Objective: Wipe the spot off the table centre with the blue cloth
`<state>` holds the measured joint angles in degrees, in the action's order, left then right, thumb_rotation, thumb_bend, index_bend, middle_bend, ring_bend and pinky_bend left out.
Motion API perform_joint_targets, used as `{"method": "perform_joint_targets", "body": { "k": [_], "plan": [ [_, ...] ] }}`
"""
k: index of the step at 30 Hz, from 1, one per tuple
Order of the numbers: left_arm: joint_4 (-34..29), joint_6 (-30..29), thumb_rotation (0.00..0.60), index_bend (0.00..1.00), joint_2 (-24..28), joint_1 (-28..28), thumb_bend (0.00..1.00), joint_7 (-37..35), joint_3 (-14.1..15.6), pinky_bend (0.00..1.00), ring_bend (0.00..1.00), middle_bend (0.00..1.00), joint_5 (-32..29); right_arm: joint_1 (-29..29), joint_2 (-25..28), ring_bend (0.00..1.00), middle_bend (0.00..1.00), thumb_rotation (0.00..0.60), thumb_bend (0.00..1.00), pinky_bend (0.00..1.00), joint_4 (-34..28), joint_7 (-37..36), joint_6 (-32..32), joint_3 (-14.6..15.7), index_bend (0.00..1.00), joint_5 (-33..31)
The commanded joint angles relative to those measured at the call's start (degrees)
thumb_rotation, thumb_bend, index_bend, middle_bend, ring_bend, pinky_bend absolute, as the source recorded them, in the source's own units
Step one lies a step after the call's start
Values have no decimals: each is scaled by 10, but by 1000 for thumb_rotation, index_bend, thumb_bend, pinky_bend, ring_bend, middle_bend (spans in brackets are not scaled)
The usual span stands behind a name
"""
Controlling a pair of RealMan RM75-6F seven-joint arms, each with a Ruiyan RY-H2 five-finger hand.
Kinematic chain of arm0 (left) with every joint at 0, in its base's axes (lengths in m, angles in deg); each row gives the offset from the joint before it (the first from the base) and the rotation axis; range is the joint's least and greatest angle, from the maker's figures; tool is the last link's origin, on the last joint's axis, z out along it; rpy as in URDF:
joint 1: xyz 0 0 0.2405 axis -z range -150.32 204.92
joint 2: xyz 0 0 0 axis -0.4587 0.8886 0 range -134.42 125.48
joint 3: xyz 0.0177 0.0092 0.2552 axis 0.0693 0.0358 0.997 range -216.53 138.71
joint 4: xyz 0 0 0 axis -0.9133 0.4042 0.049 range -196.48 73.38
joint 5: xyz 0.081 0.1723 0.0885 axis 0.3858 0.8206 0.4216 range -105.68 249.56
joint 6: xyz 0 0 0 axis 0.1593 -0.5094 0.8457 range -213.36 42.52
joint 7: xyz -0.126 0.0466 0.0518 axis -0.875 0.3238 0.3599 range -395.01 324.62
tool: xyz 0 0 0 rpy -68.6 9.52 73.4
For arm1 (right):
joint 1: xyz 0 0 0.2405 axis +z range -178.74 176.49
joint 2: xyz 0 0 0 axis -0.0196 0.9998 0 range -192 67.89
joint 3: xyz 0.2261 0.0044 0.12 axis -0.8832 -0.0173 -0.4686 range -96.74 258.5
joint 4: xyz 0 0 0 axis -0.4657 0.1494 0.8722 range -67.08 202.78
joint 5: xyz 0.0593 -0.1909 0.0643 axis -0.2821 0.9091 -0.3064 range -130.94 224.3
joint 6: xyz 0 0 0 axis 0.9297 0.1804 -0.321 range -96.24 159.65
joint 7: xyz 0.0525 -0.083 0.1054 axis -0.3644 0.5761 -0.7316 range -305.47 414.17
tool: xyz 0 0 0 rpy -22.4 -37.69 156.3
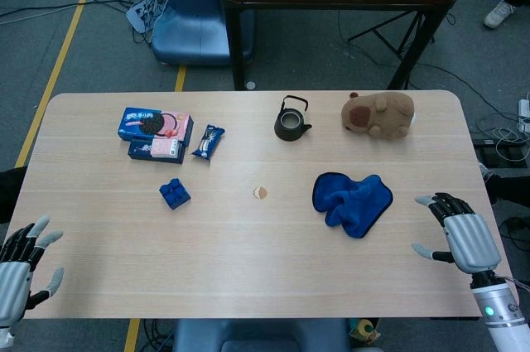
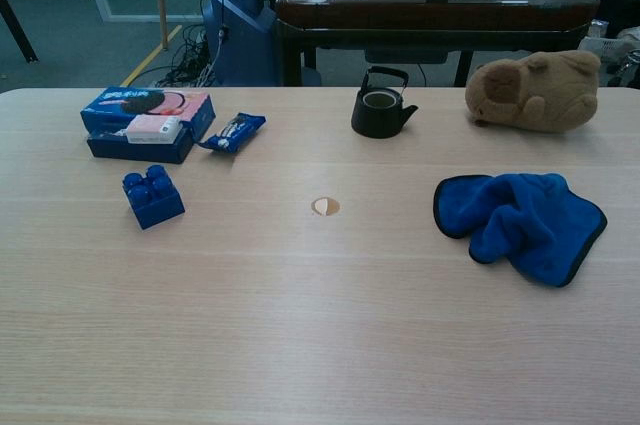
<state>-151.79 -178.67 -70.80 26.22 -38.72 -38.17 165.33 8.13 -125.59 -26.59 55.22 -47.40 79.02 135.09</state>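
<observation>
A small tan spot marks the middle of the wooden table. The crumpled blue cloth lies to its right, flat on the table. My right hand hovers at the table's right edge, fingers spread, holding nothing, a short way right of the cloth. At the table's front left corner my left hand is spread apart too, with nothing in it. Neither hand shows in the chest view.
A dark teapot and a brown plush toy stand at the back. Cookie boxes, a snack packet and a blue brick lie on the left.
</observation>
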Motion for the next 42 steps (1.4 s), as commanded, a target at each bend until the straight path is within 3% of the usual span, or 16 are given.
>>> {"method": "perform_joint_targets", "body": {
  "k": [1, 10, 25, 33, 42],
  "plan": [
    [1, 3, 600, 216, -1, 1, 358, 2, -1, 49, 44, 47, -3, 4, -2, 180, 280, 600, 14, 232, 2, 2, 7, -2, 240, -4],
    [0, 3, 600, 217, -2, 1, 358, 2, -1, 48, 44, 47, -5, 26, -9, 180, 280, 600, 14, 232, 7, 35, 44, -5, 240, -15],
    [-6, -3, 600, 217, -3, -1, 358, 8, 2, 48, 44, 47, 1, 117, -62, 161, 242, 600, 14, 232, 41, 97, 187, -19, 200, -60],
    [3, -10, 600, 218, -2, -8, 358, -4, 2, 49, 44, 47, -5, 168, -125, 115, 183, 600, 14, 232, 105, 115, 267, -33, 94, -119],
    [14, -8, 600, 218, -3, -10, 358, -14, 0, 49, 44, 47, -12, 219, -197, 105, 171, 600, 14, 232, 199, 127, 325, -52, 90, -169]
  ]
}}
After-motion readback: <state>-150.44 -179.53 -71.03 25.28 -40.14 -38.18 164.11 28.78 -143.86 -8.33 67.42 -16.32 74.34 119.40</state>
